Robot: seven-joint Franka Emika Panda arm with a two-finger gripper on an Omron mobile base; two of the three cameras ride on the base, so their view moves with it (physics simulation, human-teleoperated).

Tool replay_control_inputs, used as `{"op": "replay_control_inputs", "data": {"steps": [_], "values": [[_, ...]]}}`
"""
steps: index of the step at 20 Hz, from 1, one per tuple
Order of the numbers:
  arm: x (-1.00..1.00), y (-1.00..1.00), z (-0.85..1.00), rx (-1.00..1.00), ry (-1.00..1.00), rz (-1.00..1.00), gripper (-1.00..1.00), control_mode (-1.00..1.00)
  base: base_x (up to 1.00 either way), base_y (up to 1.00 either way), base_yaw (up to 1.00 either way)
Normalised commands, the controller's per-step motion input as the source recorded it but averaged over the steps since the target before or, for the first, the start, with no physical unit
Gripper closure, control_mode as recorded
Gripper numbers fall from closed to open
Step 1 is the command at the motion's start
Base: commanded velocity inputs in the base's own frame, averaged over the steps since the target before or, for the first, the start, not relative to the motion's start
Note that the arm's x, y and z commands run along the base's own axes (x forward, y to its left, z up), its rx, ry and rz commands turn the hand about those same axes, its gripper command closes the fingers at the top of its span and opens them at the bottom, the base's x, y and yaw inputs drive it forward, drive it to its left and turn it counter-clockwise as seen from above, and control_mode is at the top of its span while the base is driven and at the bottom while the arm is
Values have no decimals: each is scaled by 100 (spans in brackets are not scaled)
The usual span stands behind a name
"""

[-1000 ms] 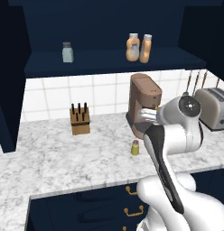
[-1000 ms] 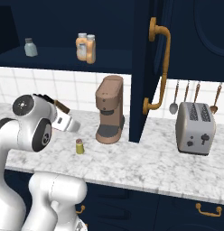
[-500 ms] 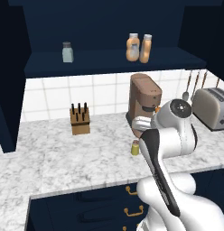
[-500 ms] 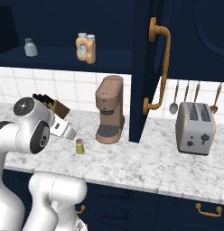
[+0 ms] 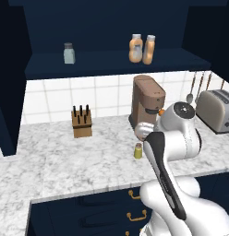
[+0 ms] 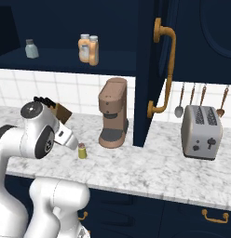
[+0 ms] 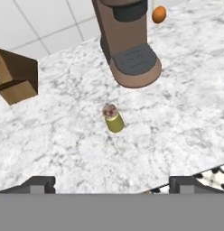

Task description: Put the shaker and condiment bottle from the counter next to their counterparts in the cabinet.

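Note:
The small yellow-green shaker [image 5: 138, 150] [image 6: 82, 151] [image 7: 114, 118] stands upright on the marble counter in front of the coffee machine. My gripper [image 7: 113, 186] is open and empty, hovering above and short of the shaker, which lies centred between the fingertips [image 7: 40, 182] in the hand view. The slim orange condiment bottle [image 5: 149, 50] [image 6: 93, 50] stands on the shelf of the navy cabinet [image 5: 111, 62], touching or nearly touching the bulbous orange bottle [image 5: 135, 48] [image 6: 83, 47]. The pale grey-blue shaker [image 5: 69, 53] [image 6: 30, 49] stands further left on that shelf.
A brown coffee machine [image 5: 146, 100] [image 6: 112, 113] [image 7: 127, 40] stands just behind the shaker. A wooden knife block [image 5: 81, 122] [image 7: 14, 74] sits to the left. A toaster [image 6: 200, 131] and hanging utensils [image 6: 179, 100] are at the right. A small orange round thing [image 7: 159, 14] shows beside the machine.
My hand has tipped lower toward the counter, closer to the yellow-green shaker. The shaker and the shelf items have not moved.

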Motion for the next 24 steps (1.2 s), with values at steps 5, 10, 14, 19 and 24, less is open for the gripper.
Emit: {"op": "replay_control_inputs", "data": {"steps": [5,10,14,19,24], "values": [[4,0,-31,0,0,0,-100,-100,0,0,0],[22,0,-36,-1,-1,0,-100,-100,0,0,0],[44,0,-31,-1,0,0,-100,-100,0,0,0],[48,0,-24,0,0,0,-100,-100,0,0,0],[48,0,-23,0,0,0,-100,-100,0,0,0]]}}
